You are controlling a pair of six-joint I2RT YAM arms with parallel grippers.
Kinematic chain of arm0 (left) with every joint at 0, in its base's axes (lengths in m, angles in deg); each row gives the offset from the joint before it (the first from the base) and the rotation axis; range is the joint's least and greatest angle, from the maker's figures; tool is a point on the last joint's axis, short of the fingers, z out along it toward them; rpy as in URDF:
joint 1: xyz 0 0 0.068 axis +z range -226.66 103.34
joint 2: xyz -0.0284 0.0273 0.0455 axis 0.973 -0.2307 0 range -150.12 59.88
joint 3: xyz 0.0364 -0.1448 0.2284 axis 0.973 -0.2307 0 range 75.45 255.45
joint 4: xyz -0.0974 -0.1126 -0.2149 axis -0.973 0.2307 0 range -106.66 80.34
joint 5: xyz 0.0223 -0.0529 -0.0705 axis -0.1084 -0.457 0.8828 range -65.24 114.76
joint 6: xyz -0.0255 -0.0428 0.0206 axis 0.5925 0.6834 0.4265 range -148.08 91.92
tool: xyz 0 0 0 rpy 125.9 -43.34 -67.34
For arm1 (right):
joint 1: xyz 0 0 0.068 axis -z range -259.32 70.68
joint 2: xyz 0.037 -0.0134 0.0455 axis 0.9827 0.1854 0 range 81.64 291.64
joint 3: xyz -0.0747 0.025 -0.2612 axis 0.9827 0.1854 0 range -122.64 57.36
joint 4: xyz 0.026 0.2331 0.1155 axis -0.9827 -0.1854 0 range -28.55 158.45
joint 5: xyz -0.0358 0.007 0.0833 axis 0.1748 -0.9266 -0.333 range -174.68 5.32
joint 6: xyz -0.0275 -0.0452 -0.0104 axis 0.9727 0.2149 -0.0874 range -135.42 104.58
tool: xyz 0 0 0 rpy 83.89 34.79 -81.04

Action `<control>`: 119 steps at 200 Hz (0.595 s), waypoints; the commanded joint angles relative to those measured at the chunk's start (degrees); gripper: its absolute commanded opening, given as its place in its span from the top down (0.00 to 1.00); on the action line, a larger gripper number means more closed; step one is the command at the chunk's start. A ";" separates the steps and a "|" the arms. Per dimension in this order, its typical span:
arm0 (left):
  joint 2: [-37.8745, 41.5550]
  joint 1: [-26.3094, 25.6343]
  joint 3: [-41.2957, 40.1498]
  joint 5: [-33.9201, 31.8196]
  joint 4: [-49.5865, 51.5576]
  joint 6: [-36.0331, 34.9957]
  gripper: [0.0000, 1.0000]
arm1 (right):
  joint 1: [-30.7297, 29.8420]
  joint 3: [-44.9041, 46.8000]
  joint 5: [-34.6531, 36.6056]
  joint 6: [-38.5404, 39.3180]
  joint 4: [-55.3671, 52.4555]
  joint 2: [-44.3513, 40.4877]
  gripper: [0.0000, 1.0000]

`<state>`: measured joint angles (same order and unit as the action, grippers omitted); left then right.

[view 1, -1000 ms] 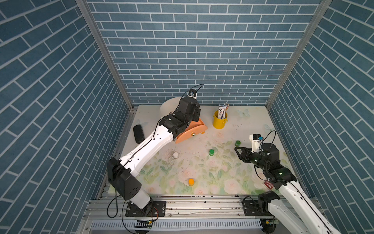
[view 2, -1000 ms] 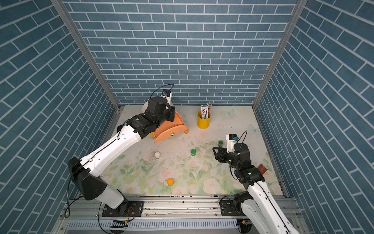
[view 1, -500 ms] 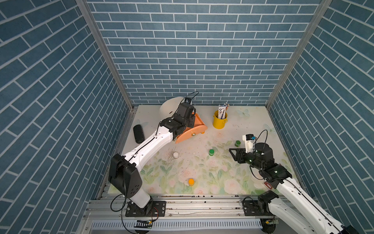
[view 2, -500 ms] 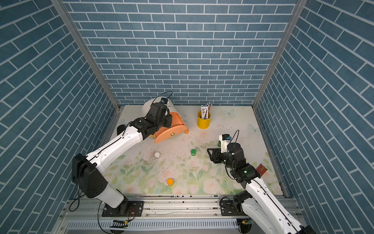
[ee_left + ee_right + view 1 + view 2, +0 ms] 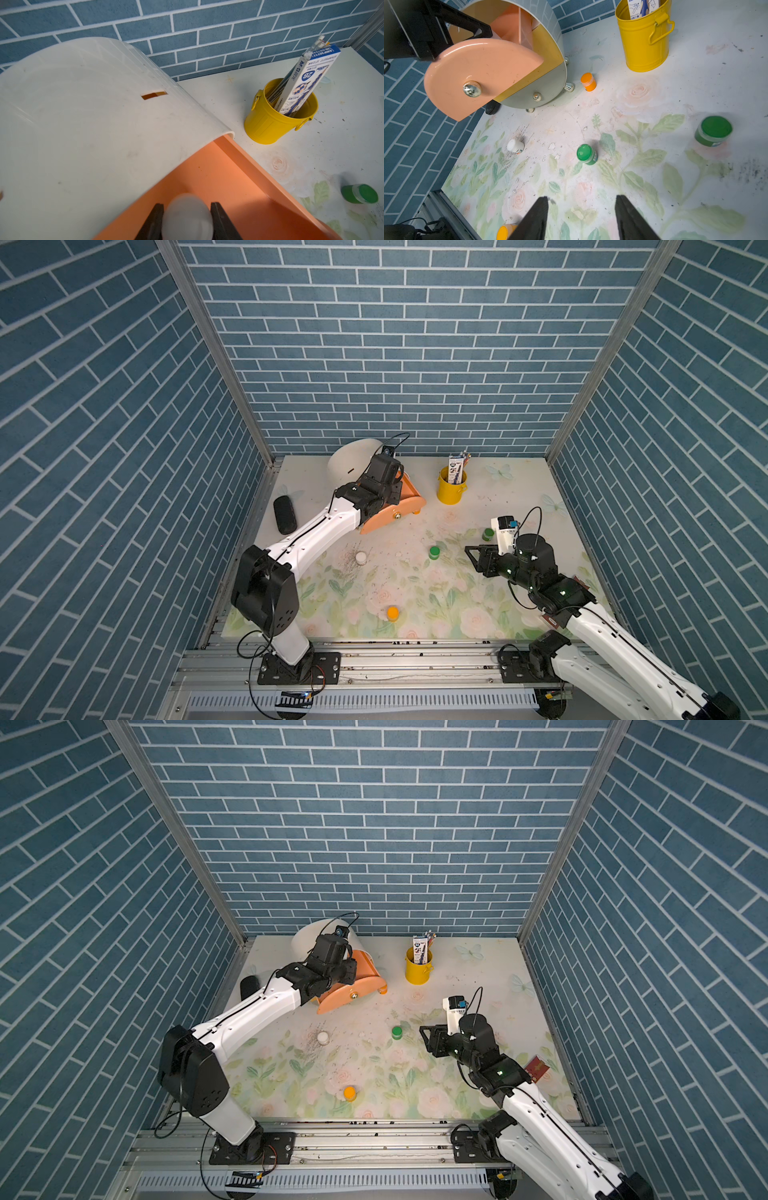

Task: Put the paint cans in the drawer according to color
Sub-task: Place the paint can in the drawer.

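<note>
- Paint can, pale point(image 5: 187, 220), pinched tight between the jaws of the left gripper point(image 5: 187, 204), just above the inside of the pulled-out peach drawer point(image 5: 218, 182); lid colour too blurred to tell.
- Peach drawer at the top of the cream cabinet point(image 5: 349, 460), at the left rear of the table point(image 5: 507, 497); yellow front point(image 5: 548, 62) and grey front point(image 5: 548, 89) below it pushed in.
- Orange-lidded can point(image 5: 417, 512) upright just beside the cabinet's feet.
- White-lidded can point(image 5: 361, 558) on the table in front of the cabinet, apart from it.
- Green-lidded can point(image 5: 434, 552) mid-table; second green-lidded can point(image 5: 488, 534) near the right gripper's wrist.
- Second orange-lidded can point(image 5: 392, 613) alone near the front edge.
- Right gripper point(image 5: 581, 198) hovering over the floral table top, jaws parted at middling width, nothing between them, both green lids ahead.
- Yellow bucket point(image 5: 451, 488) with pencil box point(image 5: 307, 76) at the rear, right of the cabinet.
- Black case point(image 5: 284, 514) by the left wall.
</note>
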<state>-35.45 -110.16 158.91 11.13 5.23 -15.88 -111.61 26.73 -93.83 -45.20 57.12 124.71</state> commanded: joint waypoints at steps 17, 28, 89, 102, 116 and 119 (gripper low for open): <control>-0.85 0.62 0.31 0.09 -0.03 0.24 0.77 | -1.37 -2.25 1.98 -0.98 1.18 0.48 0.45; -0.83 0.62 0.47 0.02 0.09 0.19 0.68 | -1.64 -2.40 2.19 -0.90 1.14 0.64 0.45; -0.01 0.62 3.65 0.69 2.08 -0.72 0.37 | -2.82 -2.99 3.80 -0.97 0.91 1.02 0.45; 0.87 0.61 4.13 0.66 2.44 -0.78 0.35 | -3.08 -3.20 4.21 -1.07 0.87 1.18 0.46; 2.50 0.62 4.57 0.78 2.63 -0.85 0.33 | -3.62 -3.63 4.36 -0.98 0.94 1.28 0.46; 2.78 0.62 4.68 0.86 2.71 -0.87 0.33 | -3.85 -3.80 4.40 -0.86 1.00 1.29 0.46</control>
<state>-35.54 -109.92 161.38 11.68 6.67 -16.18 -114.28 25.46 -91.03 -45.22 57.21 125.80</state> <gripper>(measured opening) 0.655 0.544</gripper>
